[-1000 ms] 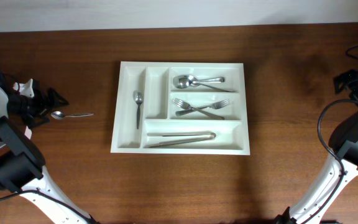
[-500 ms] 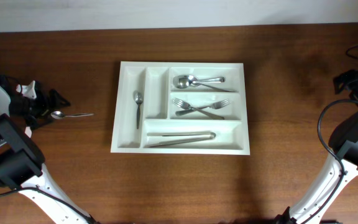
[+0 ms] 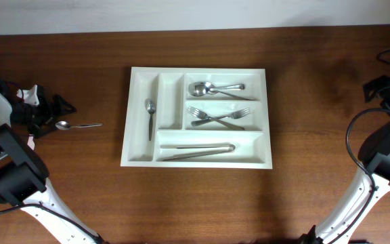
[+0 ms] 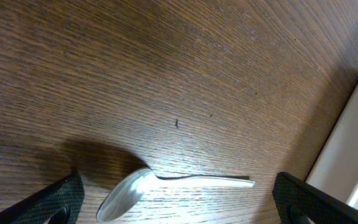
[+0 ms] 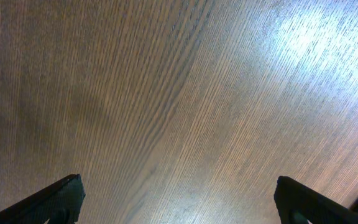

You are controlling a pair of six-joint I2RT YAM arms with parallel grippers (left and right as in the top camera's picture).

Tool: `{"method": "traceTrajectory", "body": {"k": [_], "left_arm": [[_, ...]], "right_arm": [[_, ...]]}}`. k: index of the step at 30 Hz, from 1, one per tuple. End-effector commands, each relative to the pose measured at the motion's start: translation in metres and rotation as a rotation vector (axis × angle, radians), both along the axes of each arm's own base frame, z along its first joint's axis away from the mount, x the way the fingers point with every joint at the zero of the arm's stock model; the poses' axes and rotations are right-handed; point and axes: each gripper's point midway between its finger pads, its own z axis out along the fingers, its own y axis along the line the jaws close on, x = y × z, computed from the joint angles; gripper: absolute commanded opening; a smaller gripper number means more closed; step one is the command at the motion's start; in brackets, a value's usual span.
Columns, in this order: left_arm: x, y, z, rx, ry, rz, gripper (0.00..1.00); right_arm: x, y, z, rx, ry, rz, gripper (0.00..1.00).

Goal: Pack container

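Spoon on table between wide left jaws, right jaws wide over wood, container nearby

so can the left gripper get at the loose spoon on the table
Probably yes: the left gripper is open and the spoon lies between its fingers, nothing covering it.

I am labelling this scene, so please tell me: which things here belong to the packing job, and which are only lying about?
Job:
container
loose spoon, on the table left of it
left gripper, open at that spoon
spoons, forks and tongs, already inside

Not the job:
table
right gripper, open above the wood
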Motion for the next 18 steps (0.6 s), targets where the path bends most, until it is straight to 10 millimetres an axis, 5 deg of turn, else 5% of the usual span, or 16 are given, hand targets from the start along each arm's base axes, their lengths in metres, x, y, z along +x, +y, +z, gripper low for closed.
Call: {"method": "traceTrajectory", "body": {"k": [1, 8, 18], "left_arm": [[-0.0012, -0.0040, -0.0102, -0.031, 0.000, -0.018, 1.00], [-0.0019, -0.0043, -0.0134, -0.035, 0.007, -0.018, 0.68], [-0.0021, -0.0043, -0.0136, -0.034, 0.008, -0.018, 0.51]], "right_arm": [[0.0013, -0.0004, 0.0199, -0.033, -0.037, 0.005, 0.99], [0.0013, -0.0004, 0.0199, -0.033, -0.037, 0.005, 0.99], [0.0013, -0.0004, 0.0199, -0.033, -0.037, 0.005, 0.99]]}}
